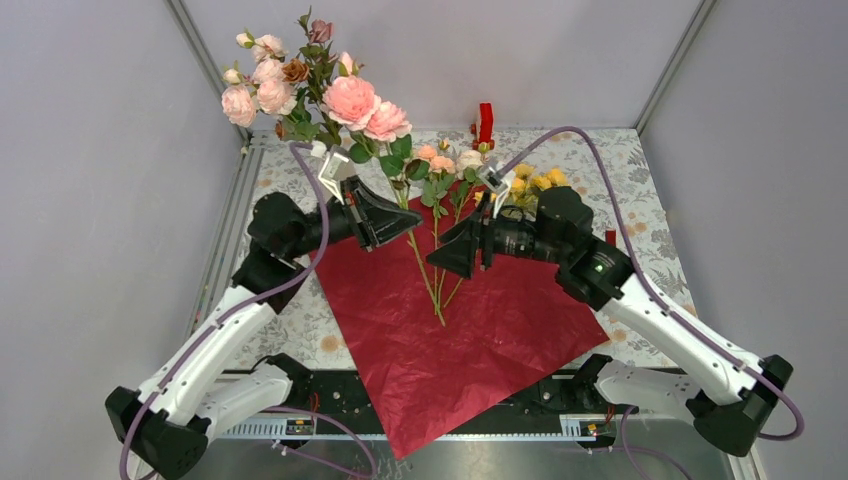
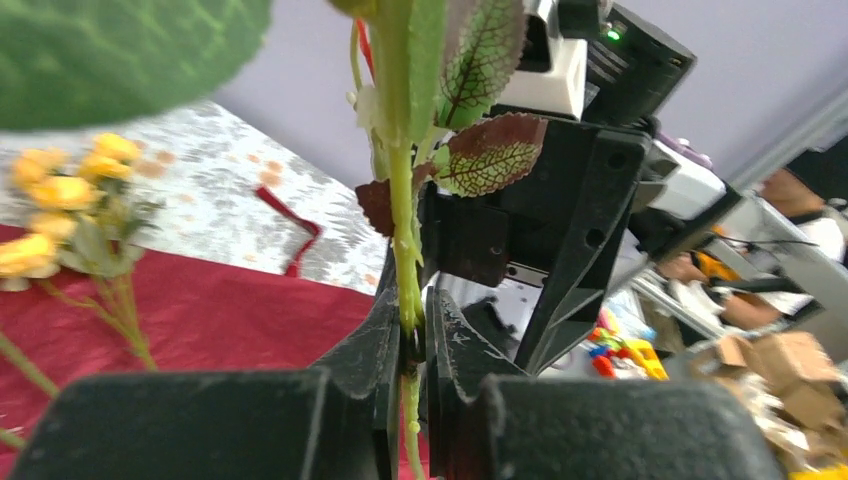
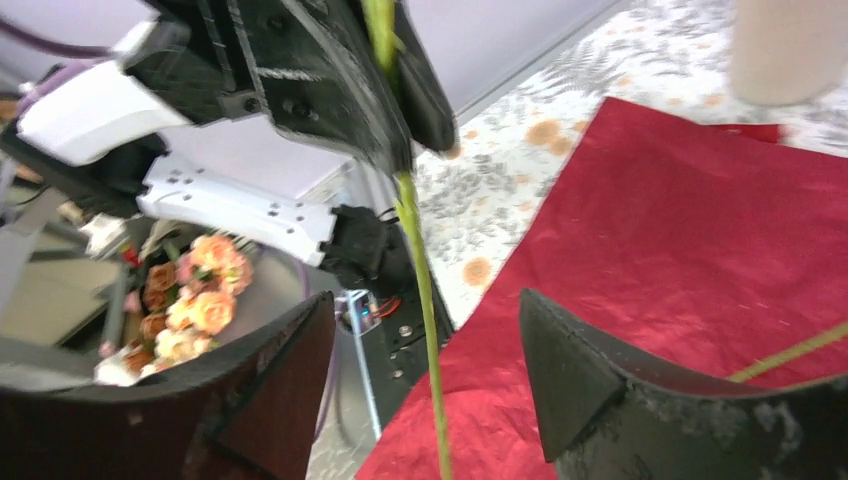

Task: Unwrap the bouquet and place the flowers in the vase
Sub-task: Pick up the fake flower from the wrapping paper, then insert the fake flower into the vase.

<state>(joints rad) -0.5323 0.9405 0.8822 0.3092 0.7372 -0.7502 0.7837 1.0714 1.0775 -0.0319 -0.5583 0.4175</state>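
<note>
Red paper (image 1: 470, 320) spread on floral tablecloth (image 1: 655, 200), grey walls (image 1: 100, 150), left pincer (image 2: 412, 335) clenched on stem (image 2: 402, 250), right pincer (image 3: 425, 330) released

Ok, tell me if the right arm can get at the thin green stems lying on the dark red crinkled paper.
Likely yes: the right gripper is open, high above those stems, and nothing lies over them.

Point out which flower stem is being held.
The tall pink rose spray, clamped in the left pincer; the peach and yellow stems lie loose on the red paper.
</note>
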